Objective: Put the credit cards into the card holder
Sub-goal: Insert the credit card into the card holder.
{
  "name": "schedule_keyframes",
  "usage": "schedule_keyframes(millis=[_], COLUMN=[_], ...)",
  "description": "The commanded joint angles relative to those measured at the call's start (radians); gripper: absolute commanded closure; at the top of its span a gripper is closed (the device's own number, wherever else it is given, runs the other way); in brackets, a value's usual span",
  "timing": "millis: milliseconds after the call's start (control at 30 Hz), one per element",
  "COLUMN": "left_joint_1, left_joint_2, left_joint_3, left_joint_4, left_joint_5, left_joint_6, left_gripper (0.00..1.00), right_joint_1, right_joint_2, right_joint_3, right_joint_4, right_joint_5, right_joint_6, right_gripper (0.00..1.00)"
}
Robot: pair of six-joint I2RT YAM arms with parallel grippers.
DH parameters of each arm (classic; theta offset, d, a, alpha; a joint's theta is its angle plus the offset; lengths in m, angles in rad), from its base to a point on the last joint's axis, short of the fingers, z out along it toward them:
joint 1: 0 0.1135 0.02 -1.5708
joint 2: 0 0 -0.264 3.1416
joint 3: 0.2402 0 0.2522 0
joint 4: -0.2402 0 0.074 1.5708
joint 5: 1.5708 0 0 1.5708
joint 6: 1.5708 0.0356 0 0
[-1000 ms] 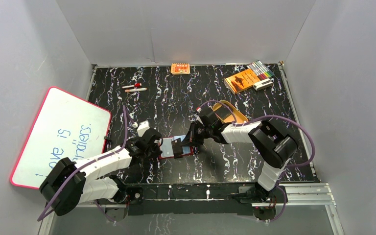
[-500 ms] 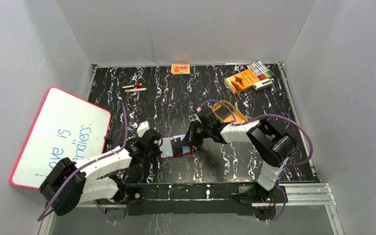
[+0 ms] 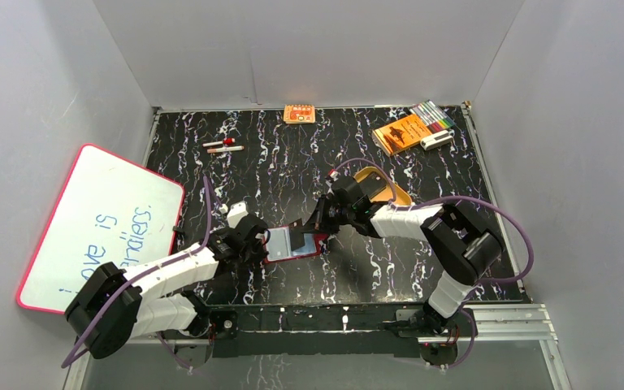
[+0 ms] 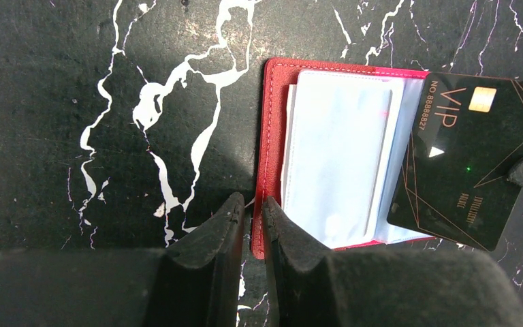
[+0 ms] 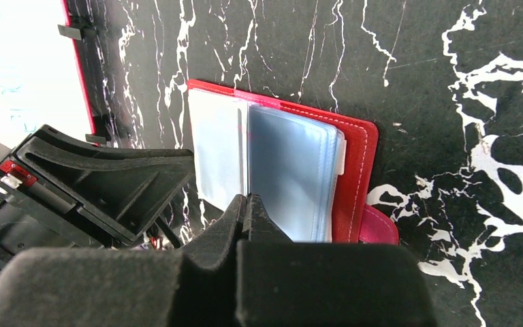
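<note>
One card in play, another in the yellow tray. Starting left: pinches the near-left edge of the card holder (image 4: 270, 122) with the left claw (image 4: 252, 204), jaws almost together on the red cover, pinning it open on the desk (image 4: 75, 102). Just right of that claw's tips, pale clear sleeves (image 4: 334, 150) fanned open, seemingly with nothing in them. Further right of those tips, the dark credit card (image 4: 460, 170), tilted over the right-hand sleeves with its left edge overlapping them, not yet inside any pocket. At the card's far right edge, clamps it with the right claw (image 5: 248, 204), jaws fully together on the thin edge. From that claw's own view, sleeves directly ahead of the tips, card itself edge-on and hard to make out.

To do the insertion well: hold the left pinch firm so the holder cannot slide. Lower the card's leading edge, square it to a sleeve mouth, then feed slowly toward the left claw without buckling the thin plastic. Likely snags: catching a corner on the sleeve lip, or slipping between two sleeves instead of into one.
</note>
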Motion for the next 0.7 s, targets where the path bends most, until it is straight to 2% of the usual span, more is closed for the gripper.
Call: schedule_keyframes(millis=[0,667], left_joint_1=[0.006,0.005], left_joint_2=[-0.018,0.006], left_joint_3=[-0.007,-0.006], left_joint_4=[-0.038,-0.027], left_joint_5=[-0.041,-0.036], left_joint_6=[-0.006,0.002], left_gripper=[0.84,0.84], right_joint_1=[0.002,0.001], right_joint_2=[-0.003,0.072], right_joint_3=[0.012,0.011], right_joint_4=[0.04,0.12], right_joint_5=[0.02,-0.054], right_joint_6=[-0.004,0.055], right_gripper=[1.0,1.0])
